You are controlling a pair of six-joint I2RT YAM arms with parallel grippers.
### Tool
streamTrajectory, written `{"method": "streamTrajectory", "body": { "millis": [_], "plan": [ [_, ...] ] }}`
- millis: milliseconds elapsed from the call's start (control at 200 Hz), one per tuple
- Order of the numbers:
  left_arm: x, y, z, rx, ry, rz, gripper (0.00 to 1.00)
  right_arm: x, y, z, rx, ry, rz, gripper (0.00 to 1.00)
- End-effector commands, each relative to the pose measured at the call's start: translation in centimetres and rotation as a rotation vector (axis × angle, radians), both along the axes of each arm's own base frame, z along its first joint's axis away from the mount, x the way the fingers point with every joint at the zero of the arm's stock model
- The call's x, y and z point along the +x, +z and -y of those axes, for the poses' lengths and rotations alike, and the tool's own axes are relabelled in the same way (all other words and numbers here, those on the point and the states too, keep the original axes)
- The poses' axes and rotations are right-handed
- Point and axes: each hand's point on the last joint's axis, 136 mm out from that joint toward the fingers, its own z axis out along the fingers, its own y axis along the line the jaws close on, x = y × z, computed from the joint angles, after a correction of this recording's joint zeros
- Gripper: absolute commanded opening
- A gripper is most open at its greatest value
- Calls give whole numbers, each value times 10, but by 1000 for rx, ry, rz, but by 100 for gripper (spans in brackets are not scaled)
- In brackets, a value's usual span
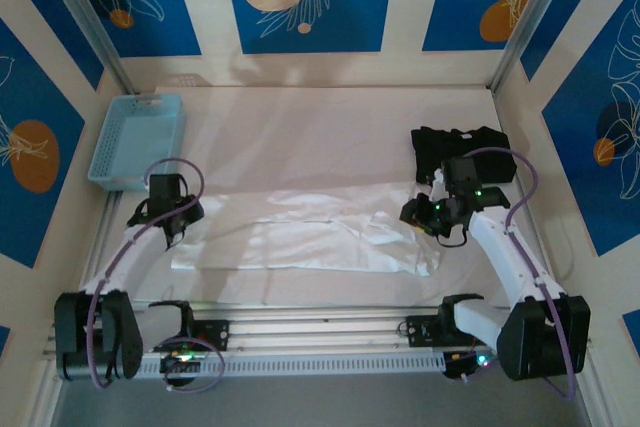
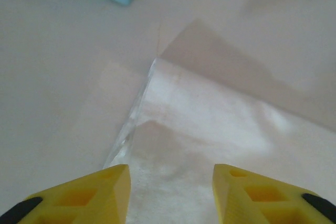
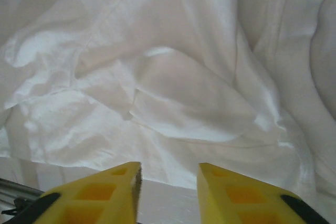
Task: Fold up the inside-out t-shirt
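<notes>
While the pale, cloth-covered table [image 1: 300, 117] takes up most of the top view, the white, thin short-sleeved t-shirt [image 1: 300, 237] lies on it as a long flattened band running from 9 to 3 o'clock, just below the centre toward 6 o'clock. Its left half is smooth and its right end is rumpled into folds. At 10 o'clock stands the light blue perforated plastic basket [image 1: 135, 142], well apart from the shirt. At 2 o'clock rests the black folded garment [image 1: 460, 147], near the shirt's right end. The left gripper [image 1: 178, 225] hangs over the shirt's 9 o'clock edge, its yellow fingers [image 2: 105, 192] moderately parted with nothing between them. The right gripper [image 1: 425, 217] hovers over the creased 3 o'clock end, its fingers a narrower gap apart, gripping no cloth.
</notes>
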Motion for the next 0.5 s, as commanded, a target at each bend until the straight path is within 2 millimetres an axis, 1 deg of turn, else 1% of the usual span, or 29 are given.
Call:
{"method": "streamTrajectory", "body": {
  "millis": [0,50,115,180,260,315,370,430,495],
  "plan": [
    [14,13,21,-106,-45,88,48,18,6,0,-46,-6,81,39],
    [21,12,37,-157,-103,91,50,26,7,-9,-58,31,119,42],
    [29,6,56,-199,-164,60,50,33,5,-31,-62,114,153,43],
    [35,-2,74,-220,-228,29,51,37,-2,-51,-93,184,157,44],
    [40,-13,90,-228,-278,-17,52,42,-16,-70,-130,244,132,45],
    [42,-21,95,-229,-294,-40,52,47,-27,-75,-178,267,116,46],
    [43,-29,94,-224,-288,-58,52,50,-37,-77,-221,283,88,46],
    [42,-36,93,-213,-286,-77,52,49,-47,-80,-252,299,38,46],
    [40,-43,91,-207,-285,-97,52,43,-55,-90,-238,332,4,44]
  ]
}}
